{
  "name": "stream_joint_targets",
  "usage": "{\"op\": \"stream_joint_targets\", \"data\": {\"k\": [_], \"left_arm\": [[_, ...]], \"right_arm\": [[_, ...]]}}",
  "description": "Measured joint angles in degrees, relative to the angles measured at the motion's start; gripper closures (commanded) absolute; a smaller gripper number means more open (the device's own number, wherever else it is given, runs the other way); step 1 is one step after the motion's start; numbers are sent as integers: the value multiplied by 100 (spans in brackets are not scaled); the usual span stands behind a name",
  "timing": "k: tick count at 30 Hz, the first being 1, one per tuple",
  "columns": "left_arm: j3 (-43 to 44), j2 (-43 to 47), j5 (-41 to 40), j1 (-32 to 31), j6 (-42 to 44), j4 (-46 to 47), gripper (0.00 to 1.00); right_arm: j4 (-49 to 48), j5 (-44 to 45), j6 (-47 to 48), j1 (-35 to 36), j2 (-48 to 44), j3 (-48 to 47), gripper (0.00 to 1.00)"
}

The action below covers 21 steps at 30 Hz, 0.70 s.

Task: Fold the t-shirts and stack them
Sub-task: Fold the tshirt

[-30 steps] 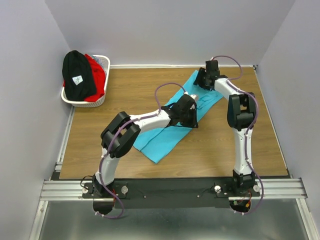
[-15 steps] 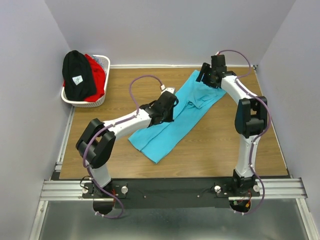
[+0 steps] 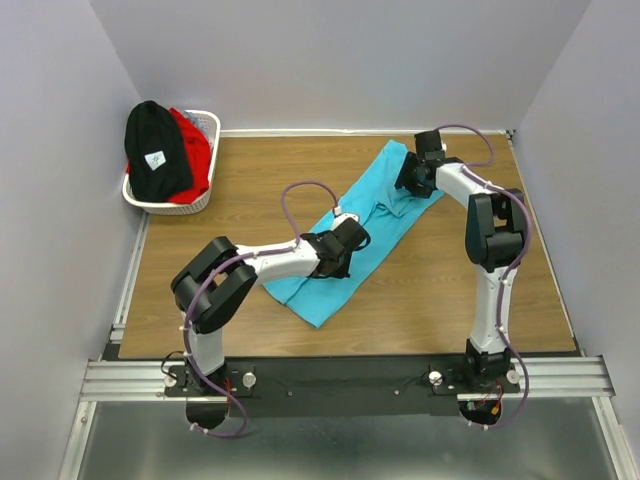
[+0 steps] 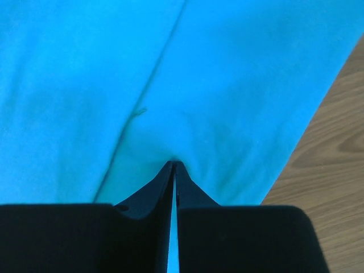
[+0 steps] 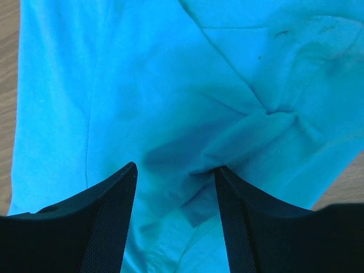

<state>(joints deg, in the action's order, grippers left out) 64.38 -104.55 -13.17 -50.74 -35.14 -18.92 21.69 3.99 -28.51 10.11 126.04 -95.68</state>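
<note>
On the table's middle, the turquoise shirt [image 3: 390, 200] lies as a long diagonal strip. My left gripper [image 4: 173, 166] has moved from the strip's right edge onto its near half. Its jaws are clenched and the cloth puckers at their tips, so I judge it is pinching the shirt. The right gripper [image 5: 175, 168] remains, partly open, at the collar end, so a crosswise fold looks imminent.

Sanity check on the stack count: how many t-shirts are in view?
3. The turquoise t-shirt is spread on the table. The black t-shirt is heaped on top in the basket, with the red t-shirt partly under it. More may be hidden underneath.
</note>
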Motion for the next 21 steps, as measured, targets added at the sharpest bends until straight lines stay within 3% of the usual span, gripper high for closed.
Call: {"op": "stream_joint_targets", "data": {"k": [7,15,21], "left_arm": [[649,-538,203,-525,-72,83,89],[1843,-1364,986,-861,-68,94,88],[2334,-1547,1526,-866,-31,195,81]], "right_arm": [[-11,238,153,-4,280,-343,36],[-57,433,807,-9,1034,-1464,32],[-87,376,1172,-11,1440,-2070,29]]}}
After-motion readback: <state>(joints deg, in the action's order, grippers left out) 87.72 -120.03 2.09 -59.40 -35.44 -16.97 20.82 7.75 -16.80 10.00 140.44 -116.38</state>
